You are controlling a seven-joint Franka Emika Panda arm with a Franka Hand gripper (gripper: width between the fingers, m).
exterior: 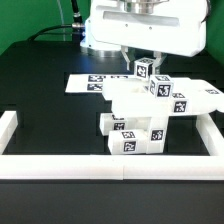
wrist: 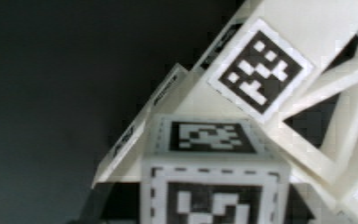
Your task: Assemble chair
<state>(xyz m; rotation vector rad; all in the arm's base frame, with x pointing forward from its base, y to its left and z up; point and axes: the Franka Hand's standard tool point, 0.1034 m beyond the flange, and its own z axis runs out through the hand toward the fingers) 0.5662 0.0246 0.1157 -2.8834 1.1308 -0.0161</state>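
Note:
The partly joined chair (exterior: 150,112) stands mid-table: white blocky tagged parts, with a flat seat slab (exterior: 188,100) on top and leg blocks (exterior: 133,138) below. My gripper (exterior: 146,66) hangs from the arm just above its back edge, shut on a small tagged post (exterior: 146,71) that touches or nearly touches the chair's top. In the wrist view the post (wrist: 202,196) fills the space between my fingers. Beyond it are a tagged block (wrist: 208,135) and the X-braced frame (wrist: 318,110). The fingertips are mostly hidden.
The marker board (exterior: 84,83) lies flat behind the chair at the exterior view's left. Long white border rails run along the front (exterior: 110,166), left (exterior: 8,126) and right (exterior: 212,132). The robot base (exterior: 105,35) stands at the back.

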